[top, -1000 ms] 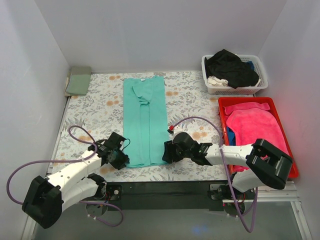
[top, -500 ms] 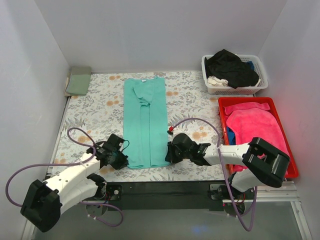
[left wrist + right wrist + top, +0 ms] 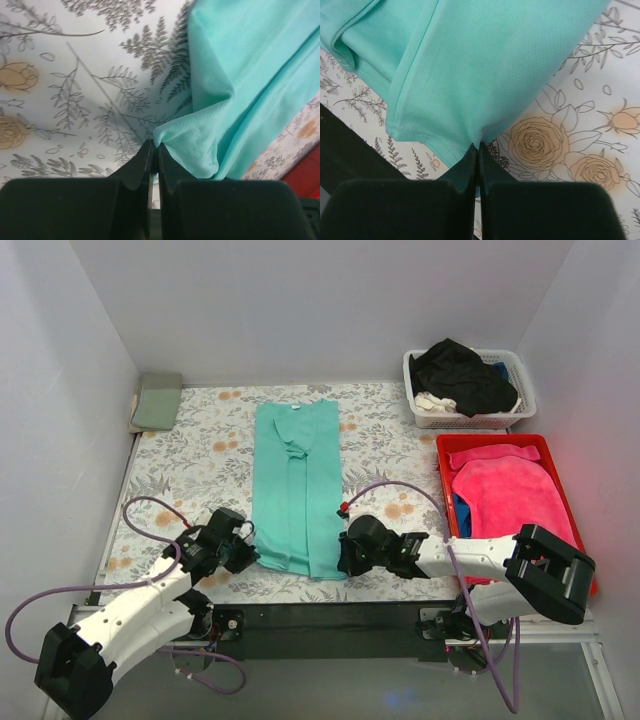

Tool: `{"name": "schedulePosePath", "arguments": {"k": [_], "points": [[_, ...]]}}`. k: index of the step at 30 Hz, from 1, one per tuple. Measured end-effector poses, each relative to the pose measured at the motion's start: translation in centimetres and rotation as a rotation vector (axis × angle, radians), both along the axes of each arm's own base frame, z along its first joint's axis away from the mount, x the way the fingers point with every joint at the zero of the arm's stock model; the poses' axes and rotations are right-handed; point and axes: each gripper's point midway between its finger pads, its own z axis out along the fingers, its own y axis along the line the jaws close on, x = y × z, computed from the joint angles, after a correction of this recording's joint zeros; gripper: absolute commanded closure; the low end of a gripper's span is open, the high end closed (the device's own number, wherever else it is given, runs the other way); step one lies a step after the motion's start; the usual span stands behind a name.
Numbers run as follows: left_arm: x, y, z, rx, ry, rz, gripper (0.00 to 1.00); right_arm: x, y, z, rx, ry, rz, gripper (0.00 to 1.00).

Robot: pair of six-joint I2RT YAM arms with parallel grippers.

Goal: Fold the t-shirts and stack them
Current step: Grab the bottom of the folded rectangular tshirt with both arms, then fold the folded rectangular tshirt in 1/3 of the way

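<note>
Lying lengthwise on the flowered table cover (image 3: 190, 455), the teal t-shirt (image 3: 297, 480) was pinched at its near hem corners by the left gripper (image 3: 245, 554) and right gripper (image 3: 344, 560), both clamped tight on cloth.

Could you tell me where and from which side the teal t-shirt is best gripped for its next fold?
At its two near hem corners, coming in low from the near side. The teal t-shirt lies as a long narrow strip, collar at the far end, hem near. The left gripper and right gripper are each shut on one corner, so the hem could likely be carried toward the collar.
</note>
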Motion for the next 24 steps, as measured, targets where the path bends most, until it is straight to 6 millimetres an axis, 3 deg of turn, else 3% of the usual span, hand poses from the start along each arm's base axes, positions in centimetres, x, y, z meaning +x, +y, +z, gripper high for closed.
{"name": "schedulePosePath", "arguments": {"k": [6, 12, 17, 21, 24], "points": [[2.7, -1.0, 1.5, 0.004, -0.061, 0.007, 1.0, 2.3, 0.0, 1.7, -0.053, -0.091, -0.045, 0.99], [4.7, -1.0, 2.5, 0.04, -0.113, 0.027, 1.0, 5.7, 1.4, 5.6, -0.046, -0.228, -0.086, 0.99], [6.9, -0.8, 4.8, 0.063, -0.194, 0.069, 1.0, 9.0, 1.5, 8.3, -0.05, -0.325, -0.137, 0.99], [8.5, -0.6, 6.2, 0.078, -0.257, 0.106, 1.0, 11.5, 1.2, 9.5, -0.071, -0.379, -0.175, 0.99], [9.8, -0.6, 6.3, 0.11, -0.273, 0.128, 1.0, 13.5, 1.0, 9.8, -0.095, -0.404, -0.195, 0.99]]}}
